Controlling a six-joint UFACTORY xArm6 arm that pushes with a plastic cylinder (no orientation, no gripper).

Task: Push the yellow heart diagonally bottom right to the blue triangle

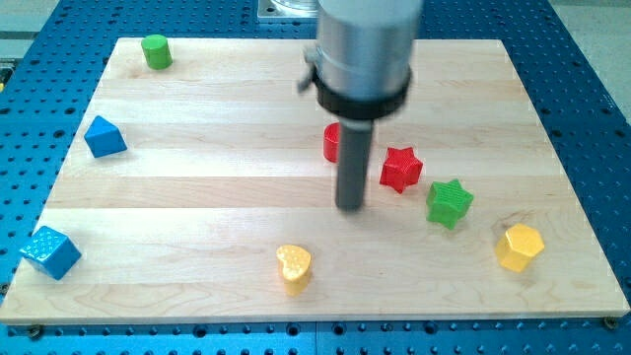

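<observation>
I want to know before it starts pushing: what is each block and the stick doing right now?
my tip: on the board, touching no block
yellow heart: untouched, near bottom edge
blue triangle: resting at left
red star: right of rod
green star: resting
red block: partly hidden behind rod

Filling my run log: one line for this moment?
tip: above-right of yellow heart, apart | blue triangle: view's left | push: not begun
</observation>
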